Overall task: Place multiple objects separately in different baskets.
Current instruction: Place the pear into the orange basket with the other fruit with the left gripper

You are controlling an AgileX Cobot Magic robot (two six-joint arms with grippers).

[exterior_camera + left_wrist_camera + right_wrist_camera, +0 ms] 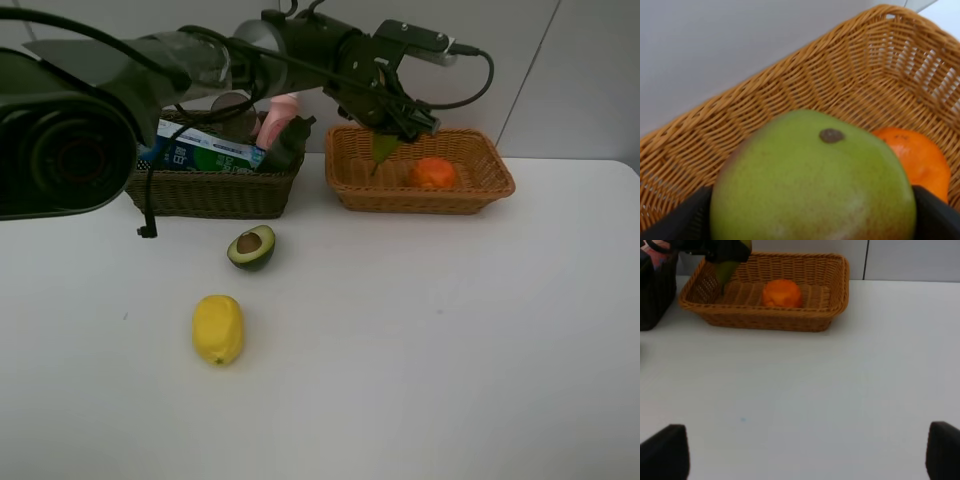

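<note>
Between my left fingers: the green-red mango (812, 185), smooth and rounded, fills the gap. My left gripper (805, 215) has a dark finger (675, 220) on each flank, clamped wide on it.
Below my left fingers: the shallow light orange-tan woven wicker basket (790, 80). The mango hangs over the end nearer the deep dark olive-brown wicker basket (215, 190), seemingly clear of the floor.
Beside my left fingers: the round orange (917, 157) lies in the same basket, just off the mango's side.
Mango's long axis: along my fingers, with the broad end and its dark spot toward my wrist and the narrow end pointing down.
What the move turns on: bare weave lies straight down, so I judge a release should miss the orange.
My right fingers: the right gripper (805, 455) is spread wide and holds nothing, high over the white table (840, 390), with the tan basket well ahead.
Nearer arm: the left.
</note>
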